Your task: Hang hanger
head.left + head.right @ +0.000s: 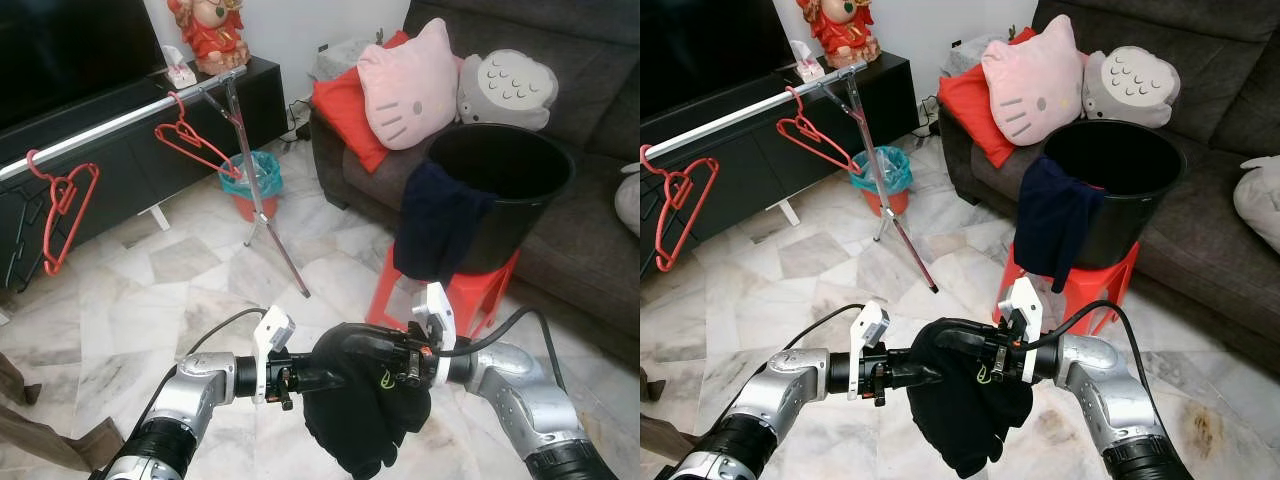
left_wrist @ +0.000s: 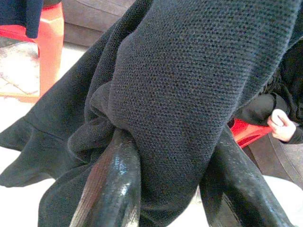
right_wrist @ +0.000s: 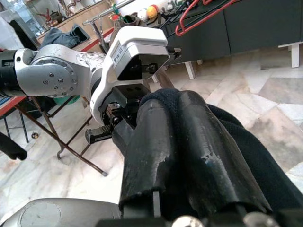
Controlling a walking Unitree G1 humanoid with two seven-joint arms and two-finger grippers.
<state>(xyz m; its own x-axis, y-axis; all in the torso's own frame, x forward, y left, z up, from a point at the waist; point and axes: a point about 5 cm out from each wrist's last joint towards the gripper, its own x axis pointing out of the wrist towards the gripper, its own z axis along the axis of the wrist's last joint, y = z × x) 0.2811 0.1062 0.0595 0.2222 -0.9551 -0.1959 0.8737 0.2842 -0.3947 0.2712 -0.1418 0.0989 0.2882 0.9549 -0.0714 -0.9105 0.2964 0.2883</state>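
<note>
A black knit garment (image 1: 365, 420) hangs in front of my chest, held between both grippers. My left gripper (image 1: 308, 378) comes in from the left, and its fingers (image 2: 113, 189) are closed around a thick fold of the cloth. From the right, my right gripper (image 1: 345, 345) has its fingers (image 3: 189, 142) pressed together on the garment's upper edge. Two red hangers (image 1: 60, 205) (image 1: 190, 140) hang on a silver rail (image 1: 110, 125) at the far left. Whether a hanger is inside the garment cannot be told.
A black bucket (image 1: 510, 190) with a navy cloth (image 1: 435, 220) draped over its rim stands on a red stool (image 1: 470, 295) ahead right. Behind it is a dark sofa (image 1: 590, 100) with cushions. The rail's leg (image 1: 270, 225) and a teal bin (image 1: 250, 185) stand on the marble floor.
</note>
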